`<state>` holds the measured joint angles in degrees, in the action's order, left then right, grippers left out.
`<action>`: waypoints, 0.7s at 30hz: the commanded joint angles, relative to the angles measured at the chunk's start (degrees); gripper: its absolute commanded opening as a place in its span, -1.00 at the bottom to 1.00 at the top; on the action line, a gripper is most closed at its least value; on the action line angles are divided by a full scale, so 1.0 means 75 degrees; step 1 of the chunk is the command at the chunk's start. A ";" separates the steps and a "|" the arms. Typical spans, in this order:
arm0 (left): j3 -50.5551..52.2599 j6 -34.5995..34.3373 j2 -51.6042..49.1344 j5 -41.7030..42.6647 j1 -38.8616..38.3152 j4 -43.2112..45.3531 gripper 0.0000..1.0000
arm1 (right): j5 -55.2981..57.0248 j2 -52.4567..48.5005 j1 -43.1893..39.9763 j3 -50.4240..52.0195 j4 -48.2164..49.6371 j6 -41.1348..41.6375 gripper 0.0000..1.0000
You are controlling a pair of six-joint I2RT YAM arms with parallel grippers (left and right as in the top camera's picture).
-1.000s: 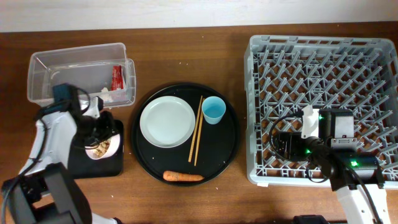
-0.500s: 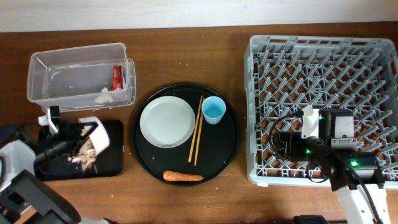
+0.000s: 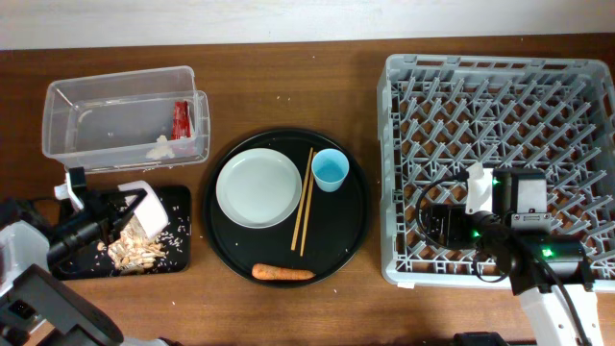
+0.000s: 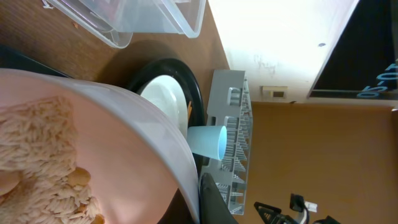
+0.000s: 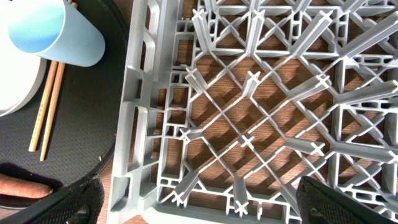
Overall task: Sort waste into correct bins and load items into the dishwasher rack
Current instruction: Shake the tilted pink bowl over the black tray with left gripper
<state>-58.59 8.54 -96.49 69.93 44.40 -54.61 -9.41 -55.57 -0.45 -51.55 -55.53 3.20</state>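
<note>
The left gripper (image 3: 117, 211) is clamped on the rim of the bowl (image 3: 146, 210), one finger inside and one outside, and holds it tipped on its side over the black tray (image 3: 179, 261). The scraps (image 3: 133, 248) lie in a heap on that tray just below the bowl's mouth, with loose grains scattered toward the tray's right edge. The left wrist view shows more rice inside the bowl. Just behind the black tray stands the tub (image 3: 115, 135), which holds the wrapper (image 3: 181, 120) against its right end and the tissue (image 3: 160, 147) near its front wall. In the middle of the table (image 3: 288, 77) sits the round tray (image 3: 336, 240), and four things rest on it: the plate (image 3: 258, 188) on the left, the chopsticks (image 3: 304, 202) side by side just right of the plate, the cup (image 3: 330, 171) upright beside their far ends, and the carrot (image 3: 282, 273) lying crosswise near the front rim. The rack (image 3: 500, 106) fills the right side, with nothing loaded among its pegs. The right gripper (image 5: 199, 205) hangs over the rack's front left part with its fingers spread wide and nothing between them.
</note>
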 commanded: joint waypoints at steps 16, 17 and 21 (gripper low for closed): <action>0.0038 -0.0221 0.0096 0.0510 0.0603 0.0434 -1.00 | -0.0067 0.0023 -0.0044 -0.0105 0.0003 0.0035 0.97; 0.0038 -0.0889 0.0096 0.0099 0.0603 0.0557 -1.00 | -0.0067 0.0023 -0.0044 -0.0105 0.0000 0.0035 0.96; 0.0038 -0.0697 0.0096 0.0764 0.0603 0.0627 -1.00 | -0.0067 0.0023 -0.0044 -0.0105 0.0000 0.0035 0.97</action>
<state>-58.24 6.46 -96.47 74.48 48.73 -51.24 -9.41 -55.57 -0.45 -51.55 -55.51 3.20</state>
